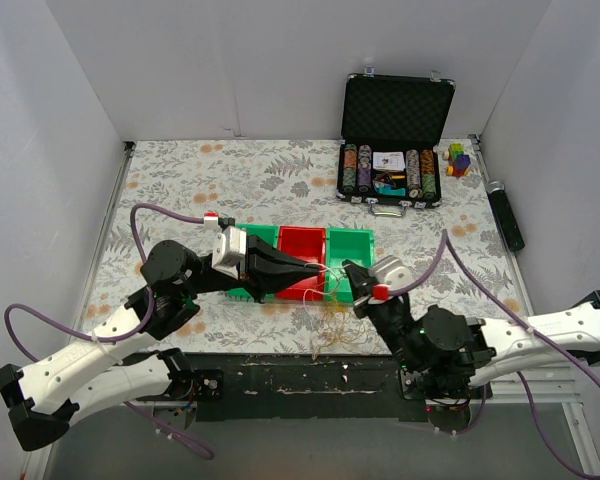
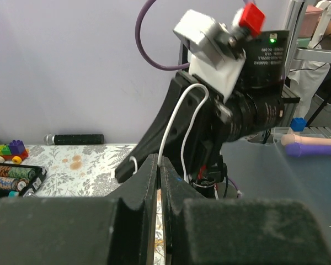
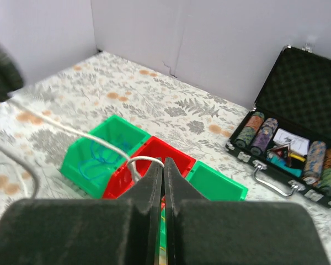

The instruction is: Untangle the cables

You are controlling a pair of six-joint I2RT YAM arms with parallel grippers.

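Pinching the white cable (image 3: 60, 124), both jaws closed; only right wrist shows teal cable (image 3: 96, 160).

Top view looks down; both low wrist views glimpse the case (image 1: 395, 110).

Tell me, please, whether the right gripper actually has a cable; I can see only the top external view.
Observer: Yes. The right wrist view shows the right gripper shut on a white cable.
Operator: Thank you. Is anything lying in the bins?
Observer: A teal-blue cable lies in the left green bin. In your view the left gripper covers the inside of that bin.
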